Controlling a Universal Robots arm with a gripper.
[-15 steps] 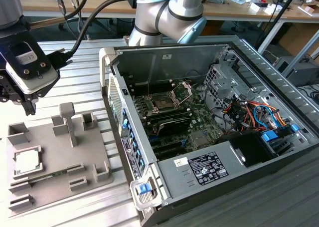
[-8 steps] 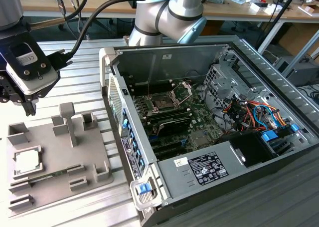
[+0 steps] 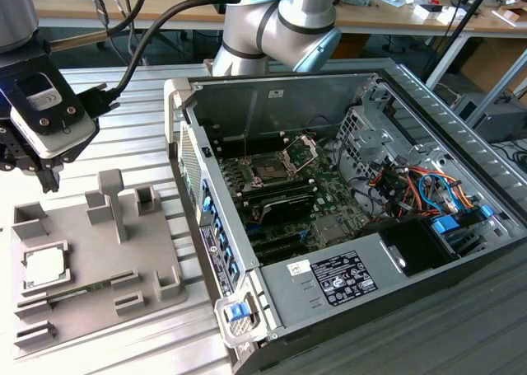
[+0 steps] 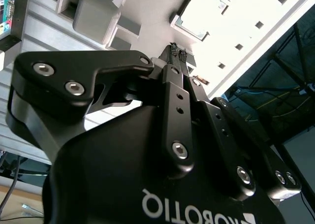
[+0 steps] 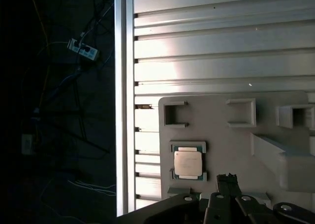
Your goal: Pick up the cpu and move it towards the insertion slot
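While cpu (image 3: 44, 267) sits in grey tray (image 3: 82, 251) on ribbed alu table (image 3: 123, 136), hand (image 3: 51, 181) closed, empty, above tray, lab benches (image 3: 370, 16) behind

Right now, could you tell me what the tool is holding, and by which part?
Nothing; the tool hangs empty, and the cpu lies apart from it, untouched.

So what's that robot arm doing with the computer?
The robot's black gripper hovers, shut and empty, above a grey plastic tray beside an open black computer case. The small, flat, square silver-topped cpu lies in its tray pocket, not yet picked up. The square metal-framed insertion slot on the green board inside the case is empty.
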